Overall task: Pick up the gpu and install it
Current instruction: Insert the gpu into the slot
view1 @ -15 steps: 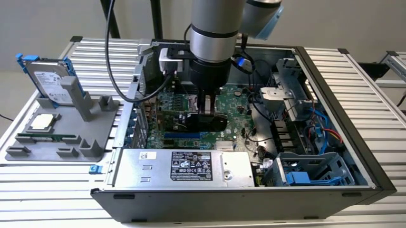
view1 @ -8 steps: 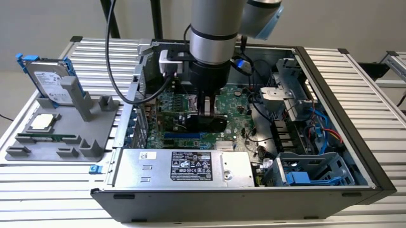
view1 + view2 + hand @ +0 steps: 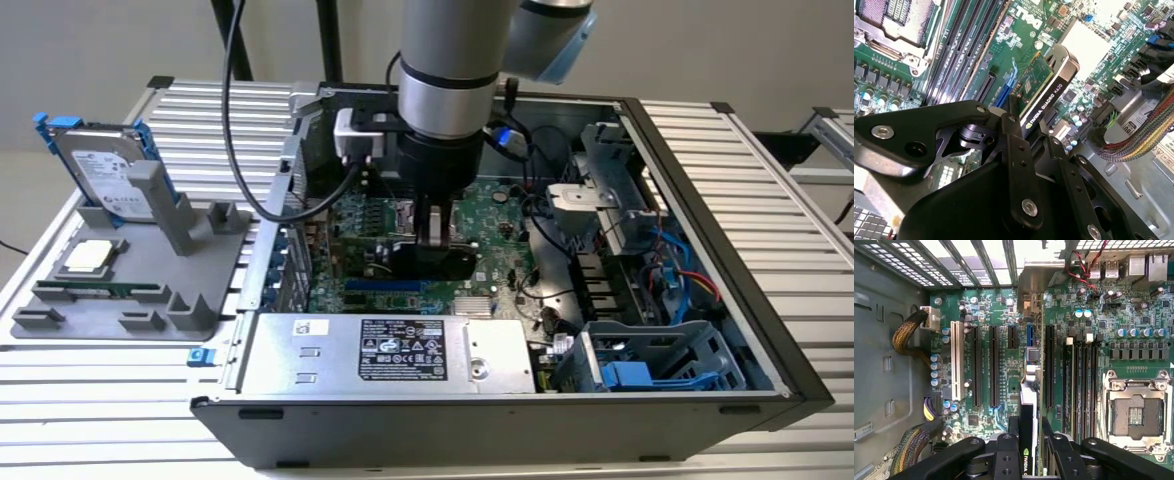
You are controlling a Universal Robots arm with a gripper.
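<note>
A large dark-grey open computer case (image 3: 747,250) lies on its side on a white ribbed metal table (image 3: 787,150), and inside it a broad green motherboard (image 3: 367,225) covers the floor, seen close in both wrist views with its rows of long black slots (image 3: 991,365) and one white slot (image 3: 957,360). The silver cylindrical robot arm (image 3: 454,60) reaches down from above into the middle of the case. A silver boxy power supply (image 3: 387,350) sits along the near wall of the case in the exterior view, with a blue-and-grey plastic drive cage (image 3: 654,365) at the exterior view's right of it. On the exterior view's left, outside the case, a grey plastic holder tray (image 3: 200,225) carries an upright silver hard drive with blue tabs (image 3: 107,165). The black two-fingered gripper (image 3: 1033,440) is closed on the gpu (image 3: 1041,92), a thin green circuit-board card with a black shroud, held edge-on just above the motherboard, its far end over a blue slot (image 3: 1029,335); whether the card's edge touches the slot cannot be told. A square silver processor socket (image 3: 1135,412) lies beside the memory slots, well apart from the card.
</note>
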